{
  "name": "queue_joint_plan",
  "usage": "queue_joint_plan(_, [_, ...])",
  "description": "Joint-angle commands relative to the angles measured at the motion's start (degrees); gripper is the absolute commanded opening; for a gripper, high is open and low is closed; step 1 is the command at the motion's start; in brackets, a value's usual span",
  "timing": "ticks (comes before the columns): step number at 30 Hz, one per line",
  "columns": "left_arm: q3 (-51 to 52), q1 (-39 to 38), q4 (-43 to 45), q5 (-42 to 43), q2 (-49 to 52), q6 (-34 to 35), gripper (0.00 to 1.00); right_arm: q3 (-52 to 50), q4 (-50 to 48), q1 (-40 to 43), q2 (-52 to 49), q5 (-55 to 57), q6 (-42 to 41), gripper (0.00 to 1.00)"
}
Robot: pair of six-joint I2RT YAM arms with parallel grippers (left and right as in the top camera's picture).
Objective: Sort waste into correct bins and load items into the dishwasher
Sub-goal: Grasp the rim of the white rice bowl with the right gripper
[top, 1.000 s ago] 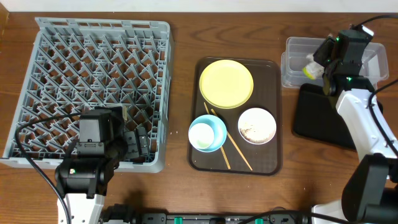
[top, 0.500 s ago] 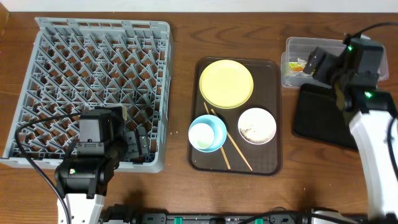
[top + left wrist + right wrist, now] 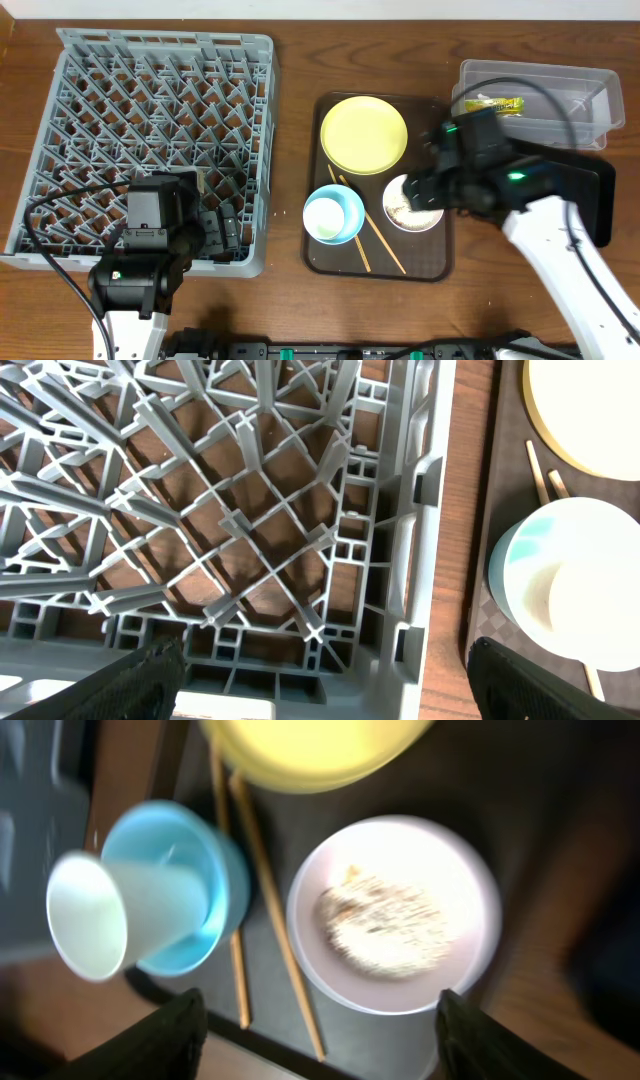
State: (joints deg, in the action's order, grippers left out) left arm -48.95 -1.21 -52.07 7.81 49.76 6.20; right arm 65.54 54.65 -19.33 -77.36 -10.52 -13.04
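The yellow-green wrapper [image 3: 493,103] lies in the clear tub [image 3: 585,80]. The black tray [image 3: 592,190] sits just in front of the tub. My right gripper [image 3: 420,195] is open and empty, hovering over the white bowl [image 3: 395,915], which holds rice crumbs [image 3: 385,925]. The yellow plate [image 3: 363,135], the blue cup [image 3: 340,212] with the white cup [image 3: 110,915] lying in it, and the chopsticks [image 3: 270,900] rest on the brown tray. My left gripper [image 3: 330,690] is open and empty over the front right corner of the grey dish rack [image 3: 150,120].
The brown serving tray [image 3: 380,262] lies between the rack and the bins. A strip of bare wood [image 3: 462,540] separates the rack's right wall from that tray. The right arm's white link [image 3: 560,250] crosses the table in front of the black tray.
The right gripper let the wrapper go into the clear tub, then swung left and forward from the tub to above the white bowl. The left arm has not moved.
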Motion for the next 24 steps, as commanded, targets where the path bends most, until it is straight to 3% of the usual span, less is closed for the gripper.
queue_joint_plan(1, [-1.31,0.28,0.04,0.55,-0.02,0.52,0.92,-1.73,-0.57,-6.62,-4.13,4.31,2.21,0.65])
queue_joint_plan(12, [-1.31,0.28,0.02,0.57,-0.02,0.52,0.92,-1.79,-6.95,-13.77,-17.07,9.11,-5.01,0.59])
queue_joint_plan(24, [-1.31,0.28,-0.42,0.55,-0.02,0.52,0.92,-1.79,-11.85,-14.12,-26.6,10.49,-9.29,0.13])
